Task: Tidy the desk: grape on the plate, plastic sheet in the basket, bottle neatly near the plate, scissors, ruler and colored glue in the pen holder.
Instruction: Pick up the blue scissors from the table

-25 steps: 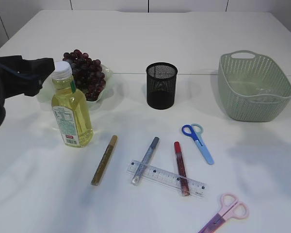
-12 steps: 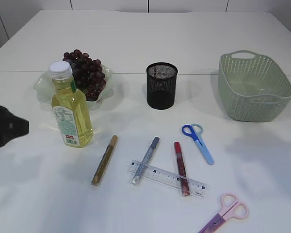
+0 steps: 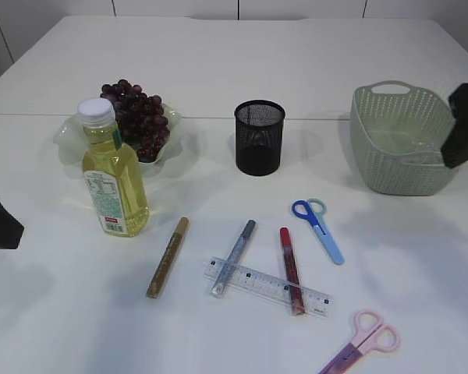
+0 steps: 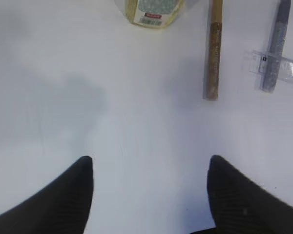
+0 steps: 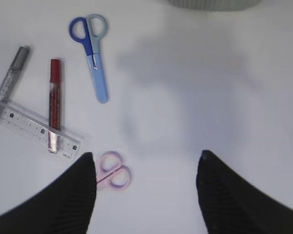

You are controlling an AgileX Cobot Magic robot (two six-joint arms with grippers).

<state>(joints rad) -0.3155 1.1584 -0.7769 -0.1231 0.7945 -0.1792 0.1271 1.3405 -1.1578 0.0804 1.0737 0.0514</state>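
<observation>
Right, the white worktop (image 3: 296,54) is carrying everything, so let's run down it by size. Biggest is the green basket (image 3: 390,167) sitting at the far right, with something clear and glossy lying inside — probably the plastic sheet, though it is hard to be sure. The yellow bottle (image 3: 115,183) is standing upright just in front of the pale plate (image 3: 69,140), which looks like the tidy spot it needs, and the grape bunch (image 3: 140,117) is resting on that plate. The black mesh pen holder (image 3: 259,148) is waiting in the middle, and nothing is poking out of it.

So the small stuff is what remains, I'd say. The clear ruler (image 3: 320,300) is lying flat over the silver glue stick (image 3: 234,257) and the red glue stick (image 3: 290,265), which are crossing it; the gold glue stick (image 3: 168,255) is lying apart to the left. Blue scissors (image 3: 321,226) are lying near the basket, pink scissors (image 3: 363,343) at the front edge.

Both arms are hanging at the edges — the left end effector (image 4: 149,195) is hovering with fingers apart over bare worktop, empty, and the right end effector (image 5: 144,190) is likewise spread and empty, with the pink scissors just beside one finger.
</observation>
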